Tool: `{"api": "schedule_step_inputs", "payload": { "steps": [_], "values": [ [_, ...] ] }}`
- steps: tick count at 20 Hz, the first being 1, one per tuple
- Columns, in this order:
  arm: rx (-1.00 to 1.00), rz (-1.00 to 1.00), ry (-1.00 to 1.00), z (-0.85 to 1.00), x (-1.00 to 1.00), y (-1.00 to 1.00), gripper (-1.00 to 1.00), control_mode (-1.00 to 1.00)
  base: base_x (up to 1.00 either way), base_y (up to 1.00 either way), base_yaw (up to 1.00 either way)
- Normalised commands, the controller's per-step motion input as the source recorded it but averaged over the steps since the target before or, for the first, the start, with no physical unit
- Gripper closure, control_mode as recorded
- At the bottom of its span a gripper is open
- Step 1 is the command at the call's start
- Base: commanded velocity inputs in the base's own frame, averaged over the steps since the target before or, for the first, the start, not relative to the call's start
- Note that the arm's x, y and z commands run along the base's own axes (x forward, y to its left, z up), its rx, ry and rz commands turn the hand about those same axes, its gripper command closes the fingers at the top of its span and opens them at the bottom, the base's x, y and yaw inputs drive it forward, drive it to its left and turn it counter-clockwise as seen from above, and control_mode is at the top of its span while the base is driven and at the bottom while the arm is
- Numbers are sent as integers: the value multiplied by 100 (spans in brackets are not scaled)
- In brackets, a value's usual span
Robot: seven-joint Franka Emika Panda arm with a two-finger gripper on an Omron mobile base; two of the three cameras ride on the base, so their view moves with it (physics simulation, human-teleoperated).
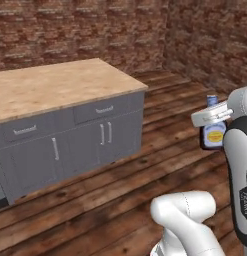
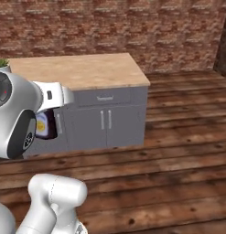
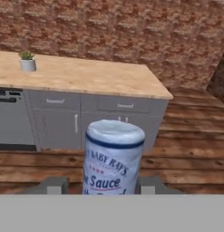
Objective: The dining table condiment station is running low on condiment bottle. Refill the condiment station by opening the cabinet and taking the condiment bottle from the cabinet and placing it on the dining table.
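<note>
Grey fingers (image 3: 150, 185) flank half-hidden condiment bottle (image 3: 113, 156).

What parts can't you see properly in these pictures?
- Bottle: in the left base view the arm covers its right side; in the right base view the arm hides most of it.
- Bottle's bottom: hidden behind the gripper's grey body in the hand view.
- Gripper: only the fingers and a grey band of its body show there.
- Small plant on the counter: too tiny for detail.

bottle (image 1: 213, 134): dark, bluish cap, yellow label | counter (image 1: 55, 85): beige top, grey doors | wall (image 2: 110, 27): red-brown brick | floor (image 2: 169, 151): brown wood
</note>
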Motion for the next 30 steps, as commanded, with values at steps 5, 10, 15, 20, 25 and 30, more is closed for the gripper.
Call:
{"api": "schedule_step_inputs", "payload": {
  "steps": [5, 10, 15, 20, 25, 30],
  "values": [
    [0, 0, 0, 0, 0, 0, 100, 100, 90, -78, 40],
    [0, 0, 0, 0, 0, 0, 100, 100, 91, -90, 49],
    [0, 0, 0, 0, 0, 0, 100, 100, 78, -96, 49],
    [0, 0, 0, 0, 0, 0, 100, 100, 35, -100, 36],
    [0, 0, 0, 0, 0, 0, 100, 100, 24, -100, 24],
    [0, 0, 0, 0, 0, 0, 100, 100, 43, -100, 27]
  ]
}}
